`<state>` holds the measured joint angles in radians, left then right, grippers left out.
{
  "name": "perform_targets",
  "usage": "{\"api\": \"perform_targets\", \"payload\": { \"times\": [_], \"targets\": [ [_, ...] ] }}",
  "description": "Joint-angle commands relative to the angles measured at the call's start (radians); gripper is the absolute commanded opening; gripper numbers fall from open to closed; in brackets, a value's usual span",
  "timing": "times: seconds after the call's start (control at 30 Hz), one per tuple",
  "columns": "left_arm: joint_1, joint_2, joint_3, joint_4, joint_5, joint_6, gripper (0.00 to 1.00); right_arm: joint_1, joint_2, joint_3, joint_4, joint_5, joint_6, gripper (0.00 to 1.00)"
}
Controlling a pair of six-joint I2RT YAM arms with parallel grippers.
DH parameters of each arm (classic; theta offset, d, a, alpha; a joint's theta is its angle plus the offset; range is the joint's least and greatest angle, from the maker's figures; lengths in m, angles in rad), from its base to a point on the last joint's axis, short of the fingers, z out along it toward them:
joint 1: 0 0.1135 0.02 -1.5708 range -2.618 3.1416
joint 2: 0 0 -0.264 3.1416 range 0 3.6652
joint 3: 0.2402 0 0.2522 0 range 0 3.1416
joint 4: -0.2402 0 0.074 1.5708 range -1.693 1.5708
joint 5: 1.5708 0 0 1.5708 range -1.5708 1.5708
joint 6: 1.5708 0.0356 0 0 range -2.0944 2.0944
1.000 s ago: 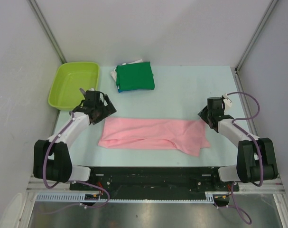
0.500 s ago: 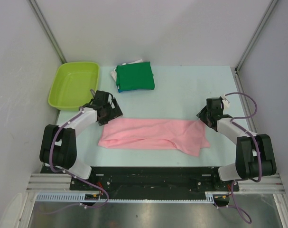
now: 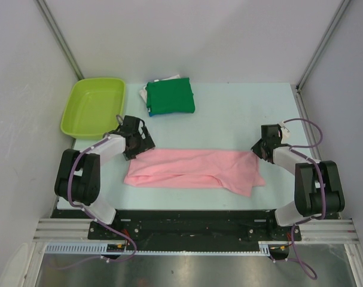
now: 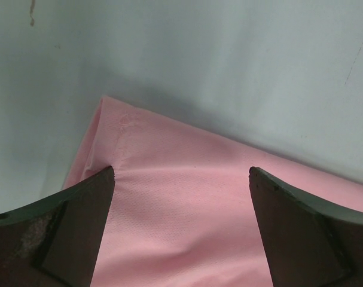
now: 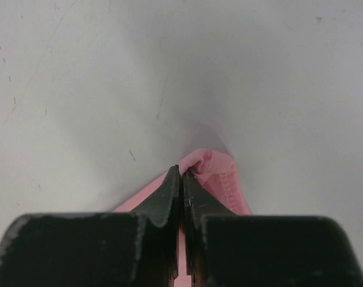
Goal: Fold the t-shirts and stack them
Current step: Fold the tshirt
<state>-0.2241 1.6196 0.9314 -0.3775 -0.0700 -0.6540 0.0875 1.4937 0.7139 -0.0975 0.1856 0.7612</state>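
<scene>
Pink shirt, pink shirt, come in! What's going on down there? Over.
Left gripper open, straddling pink t-shirt, far-left corner. Right gripper shut on far-right corner. Shirt flat, folded lengthwise. Nothing in the way.

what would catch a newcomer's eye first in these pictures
The pink t-shirt stands out first, lying as a long band across the near middle of the table. The right gripper is shut on its far right corner, and the left gripper is open over its far left corner. Behind it sit a lime green tub at the far left and a folded dark green shirt beside the tub.
</scene>
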Motion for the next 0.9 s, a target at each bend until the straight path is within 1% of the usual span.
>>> {"api": "perform_targets", "payload": {
  "times": [0.0,0.23,0.37,0.4,0.43,0.47,0.5,0.53,0.57,0.6,0.63,0.67,0.77,0.8,0.87],
  "targets": [
    [-0.006,-0.013,0.017,0.008,-0.048,-0.01,0.98,-0.028,-0.006,0.032,0.006,0.021,-0.023,0.0],
    [-0.006,-0.052,0.003,-0.001,-0.071,-0.009,0.98,-0.041,-0.092,0.032,-0.1,0.132,-0.077,0.0],
    [-0.006,-0.056,0.0,-0.001,-0.07,-0.01,0.98,-0.045,-0.122,0.033,-0.128,0.189,-0.086,0.0],
    [-0.006,-0.058,0.0,-0.001,-0.068,-0.012,0.98,-0.046,-0.124,0.032,-0.134,0.195,-0.085,0.05],
    [-0.006,-0.058,0.001,-0.003,-0.07,-0.012,0.98,-0.046,-0.127,0.032,-0.134,0.195,-0.082,0.16],
    [-0.006,-0.061,0.0,-0.001,-0.07,-0.012,0.98,-0.045,-0.128,0.032,-0.133,0.198,-0.08,0.45],
    [-0.006,-0.064,0.001,-0.001,-0.07,-0.012,0.98,-0.043,-0.138,0.033,-0.127,0.198,-0.082,0.58],
    [-0.006,-0.066,0.004,-0.003,-0.07,-0.012,0.98,-0.043,-0.145,0.033,-0.111,0.193,-0.082,0.69],
    [-0.006,-0.067,0.006,-0.004,-0.067,-0.012,0.98,-0.043,-0.151,0.035,-0.107,0.19,-0.085,0.83],
    [-0.006,-0.078,0.006,-0.006,-0.067,-0.012,0.98,-0.04,-0.174,0.036,-0.1,0.184,-0.083,0.9],
    [-0.006,-0.085,0.007,-0.009,-0.068,-0.015,0.98,-0.034,-0.187,0.048,-0.116,0.19,-0.08,0.97],
    [-0.006,-0.098,0.006,-0.011,-0.068,-0.015,0.98,-0.026,-0.205,0.058,-0.126,0.196,-0.082,1.0],
    [-0.006,-0.161,0.004,-0.023,-0.065,-0.021,0.98,0.021,-0.285,0.1,-0.185,0.239,-0.095,1.0],
    [-0.006,-0.208,0.004,-0.026,-0.056,-0.024,0.99,0.034,-0.305,0.11,-0.205,0.236,-0.092,1.0],
    [-0.006,-0.251,0.001,-0.038,-0.039,-0.021,0.99,0.058,-0.374,0.119,-0.278,0.203,-0.071,1.0]
  ]
}}
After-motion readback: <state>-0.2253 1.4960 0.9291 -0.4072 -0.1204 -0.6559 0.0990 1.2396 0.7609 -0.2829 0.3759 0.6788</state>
